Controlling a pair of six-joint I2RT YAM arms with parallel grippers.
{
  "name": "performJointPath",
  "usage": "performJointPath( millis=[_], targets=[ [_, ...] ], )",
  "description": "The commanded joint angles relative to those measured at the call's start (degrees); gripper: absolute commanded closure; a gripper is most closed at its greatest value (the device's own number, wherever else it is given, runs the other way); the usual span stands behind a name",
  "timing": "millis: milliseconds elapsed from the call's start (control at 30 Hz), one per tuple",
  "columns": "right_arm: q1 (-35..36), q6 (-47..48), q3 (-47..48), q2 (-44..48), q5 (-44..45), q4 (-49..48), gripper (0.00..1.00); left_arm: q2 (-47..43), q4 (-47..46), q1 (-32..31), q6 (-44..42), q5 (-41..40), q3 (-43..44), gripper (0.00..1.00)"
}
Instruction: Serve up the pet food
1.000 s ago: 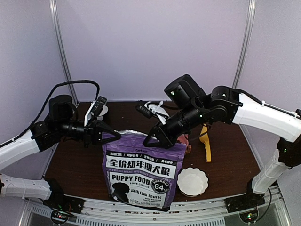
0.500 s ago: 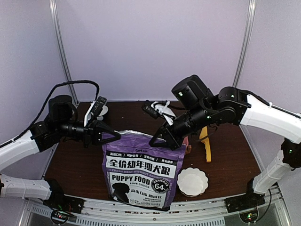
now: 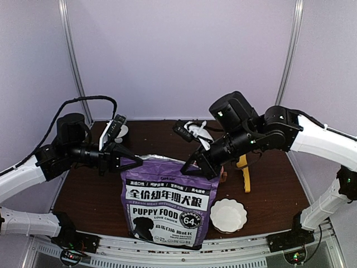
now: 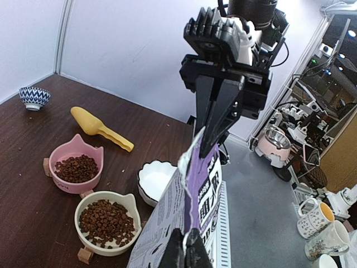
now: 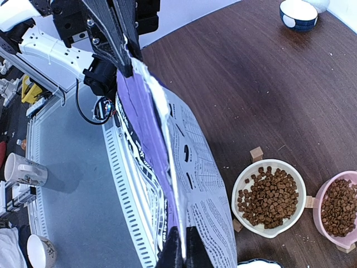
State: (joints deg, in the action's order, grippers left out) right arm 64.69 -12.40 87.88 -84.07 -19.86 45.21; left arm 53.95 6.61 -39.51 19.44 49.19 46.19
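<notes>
1. Surface (image 3: 95,195): dark brown, carries every item listed below.
2. Bag (image 3: 167,206): purple, labelled PUPPY FOOD, stands upright at the near middle of the surface. The step in hand is judged to be pressing the bag's top shut after serving the food. Whether its top seal is already fully shut cannot be told.
3. Left claw (image 3: 138,162): pinched tight on the bag's top edge at its left corner.
4. Right claw (image 3: 186,165): pinched tight on the same top edge toward the right corner. Both claws face each other across the bag mouth.
5. Next move (judgement): keep the left pinch firm, open the right claw and pinch again further right along the top edge to seal it. A slack pinch risks the bag slumping.
6. White dish (image 3: 227,215): scalloped, unfilled, just beside the bag's right side.
7. Cream bowl (image 4: 83,237) and pink bowl (image 4: 56,152): side by side behind the bag, each filled.
8. Scoop (image 4: 97,127): yellow, lies untouched near the pink bowl.
9. Pet food (image 4: 103,220): brown kibble heaped in both bowls.
</notes>
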Motion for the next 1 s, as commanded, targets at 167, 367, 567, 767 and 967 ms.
performJointPath(
  millis=[167, 367, 567, 767, 967],
  targets=[
    [-0.70, -0.82, -3.05, 3.75, 6.13, 9.30, 0.92, -2.36, -4.88, 0.75, 0.51, 0.21, 0.56, 1.00],
    [-0.67, -0.71, -4.36, 4.70, 7.78, 10.09, 0.98, -2.54, -4.93, 0.72, 0.59, 0.10, 0.56, 1.00],
    [-0.70, 0.01, -4.57, 5.47, 8.99, 10.64, 1.00, -2.50, -4.85, 0.75, 0.60, -0.06, 0.63, 1.00],
    [-0.67, 0.18, -4.43, 5.92, 10.74, 12.42, 0.93, -2.28, -4.93, 0.75, 0.60, -0.06, 0.91, 1.00],
    [-0.70, 0.27, -5.32, 6.67, 11.97, 12.89, 1.00, -2.29, -4.72, 0.74, 0.60, -0.19, 0.91, 1.00]
  ],
)
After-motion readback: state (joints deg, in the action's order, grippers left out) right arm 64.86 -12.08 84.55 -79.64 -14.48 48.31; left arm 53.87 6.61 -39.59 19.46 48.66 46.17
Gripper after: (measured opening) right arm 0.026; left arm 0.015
